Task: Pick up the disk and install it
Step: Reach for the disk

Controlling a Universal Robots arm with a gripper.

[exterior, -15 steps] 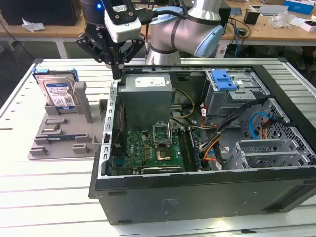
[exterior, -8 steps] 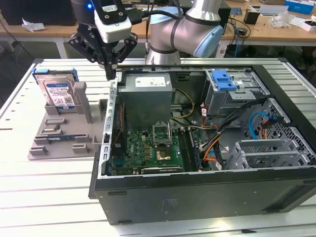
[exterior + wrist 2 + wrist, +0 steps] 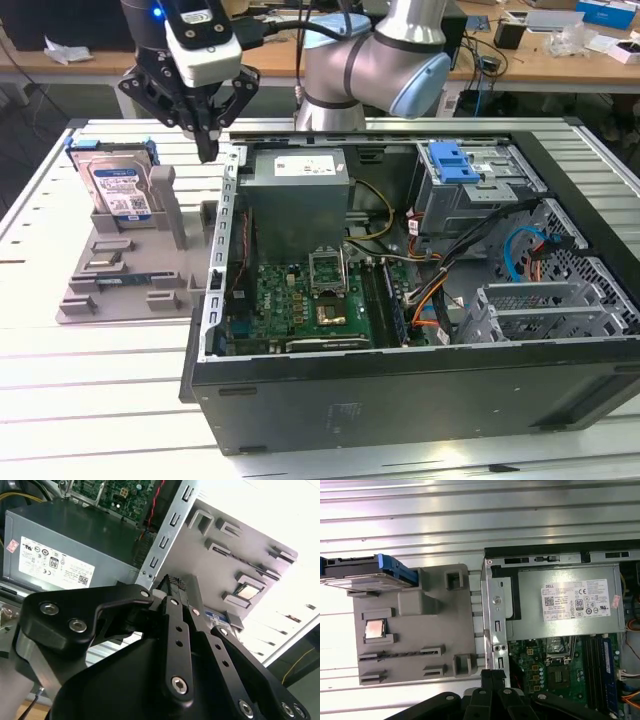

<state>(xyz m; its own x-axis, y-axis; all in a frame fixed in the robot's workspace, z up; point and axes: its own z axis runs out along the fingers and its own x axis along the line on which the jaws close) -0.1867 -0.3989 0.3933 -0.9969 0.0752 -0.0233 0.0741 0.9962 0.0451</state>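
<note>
Closed on nothing, the gripper [image 3: 208, 150] is seen in the exterior view hanging above the gap between a grey fixture [image 3: 130, 270] and the side wall of an open computer case [image 3: 400, 390], its two black fingers pressed together into one point. The same meeting of the fingertips is shown in both wrist views [image 3: 176, 582] [image 3: 492, 674], though much of the second wrist view is blocked by the gripper's own linkage. The disk [image 3: 118, 190] is left standing upright in a slot at the fixture's far end, toward the exterior view's left, apart from the gripper; its blue carrier is seen framing it on both sides. A white-and-blue label is borne on its face, but the print is too small to be made out. In the first wrist view the disk [image 3: 367, 577] is seen almost edge-on and is cut off by the picture's border, so the label is hardly visible there. A small square chip [image 3: 374, 629] resting on the fixture is shown in that view. Inside the case, a grey metal box [image 3: 298, 200] with a white sticker is mounted beside the green motherboard [image 3: 300, 300]; certification marks and barcodes can be noticed on the sticker [image 3: 575, 599]. Everything is carried on a slatted metal table [image 3: 100, 400].
</note>
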